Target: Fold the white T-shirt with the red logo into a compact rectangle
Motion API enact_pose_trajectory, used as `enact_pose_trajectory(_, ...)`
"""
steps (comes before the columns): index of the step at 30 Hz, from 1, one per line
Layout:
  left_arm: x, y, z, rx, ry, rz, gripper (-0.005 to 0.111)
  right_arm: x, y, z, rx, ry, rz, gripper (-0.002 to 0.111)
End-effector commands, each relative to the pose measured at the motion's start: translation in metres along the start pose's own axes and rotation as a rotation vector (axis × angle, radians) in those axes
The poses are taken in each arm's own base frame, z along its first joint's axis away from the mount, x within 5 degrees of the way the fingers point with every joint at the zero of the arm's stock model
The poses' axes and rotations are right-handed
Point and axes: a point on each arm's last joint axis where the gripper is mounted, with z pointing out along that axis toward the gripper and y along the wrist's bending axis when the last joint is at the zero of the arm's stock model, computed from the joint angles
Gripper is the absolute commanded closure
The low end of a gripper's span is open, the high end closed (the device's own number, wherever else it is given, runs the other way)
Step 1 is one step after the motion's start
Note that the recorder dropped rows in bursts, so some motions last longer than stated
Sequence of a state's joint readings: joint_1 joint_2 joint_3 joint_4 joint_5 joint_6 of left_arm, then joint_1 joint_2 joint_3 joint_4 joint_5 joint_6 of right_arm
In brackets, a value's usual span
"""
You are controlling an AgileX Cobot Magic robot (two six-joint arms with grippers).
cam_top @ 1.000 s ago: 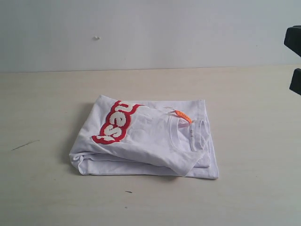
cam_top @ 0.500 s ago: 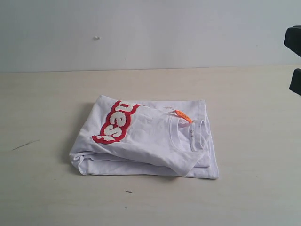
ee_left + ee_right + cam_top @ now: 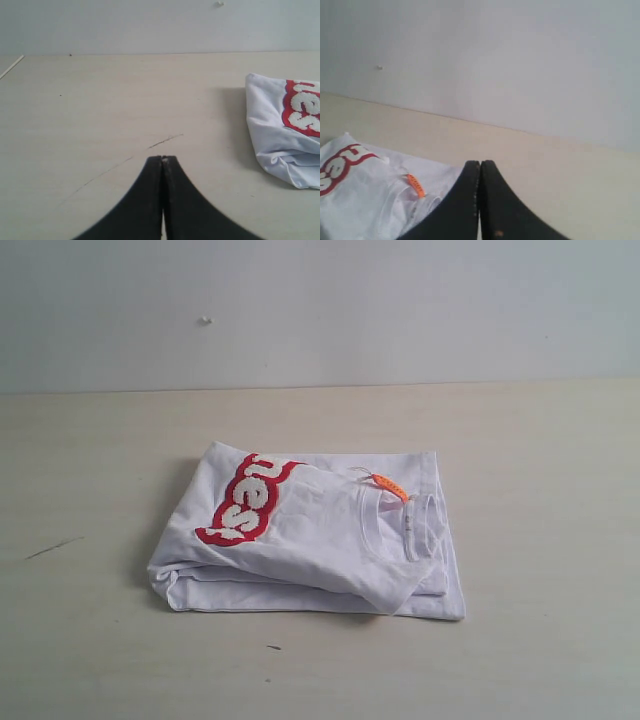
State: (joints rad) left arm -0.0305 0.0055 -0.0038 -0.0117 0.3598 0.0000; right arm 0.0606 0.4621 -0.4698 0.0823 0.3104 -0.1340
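Your left claw [image 3: 163,159] and right claw [image 3: 480,163] sit pressed together, gripping nothing, apart from the folded white cotton T-shirt [image 3: 320,540].

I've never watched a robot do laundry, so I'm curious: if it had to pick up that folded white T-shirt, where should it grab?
Probably the rounded fold at the left end of the white T-shirt, just below the red logo, coming in low from the left along the table. There the layers bunch thick and closed. The right end lies in thin, staggered loose edges.
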Motion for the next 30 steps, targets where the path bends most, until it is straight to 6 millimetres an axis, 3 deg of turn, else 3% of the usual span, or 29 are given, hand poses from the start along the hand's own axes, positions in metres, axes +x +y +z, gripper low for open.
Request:
enact_pose_trajectory(1, 0.000, 0.000, 0.000, -0.001, -0.008, -0.010, 0.107, 0.021, -0.006, -0.013, 0.092, -0.012, 0.009, 0.108)
enact_pose_trajectory(11, 0.000, 0.000, 0.000, -0.001, -0.008, -0.010, 0.107, 0.057, -0.011, -0.025, 0.223, -0.080, 0.101, 0.108)
enact_pose_trajectory(18, 0.000, 0.000, 0.000, -0.001, -0.008, -0.010, 0.107, 0.103, -0.011, -0.022, 0.296, -0.027, 0.177, 0.108)
enact_pose_trajectory(27, 0.000, 0.000, 0.000, -0.001, -0.008, -0.010, 0.107, 0.131, -0.009, -0.019, 0.307, 0.003, 0.219, 0.108)
enact_pose_trajectory(30, 0.000, 0.000, 0.000, -0.001, -0.008, -0.010, 0.107, 0.130, -0.010, -0.019, 0.315, -0.014, 0.234, 0.108)
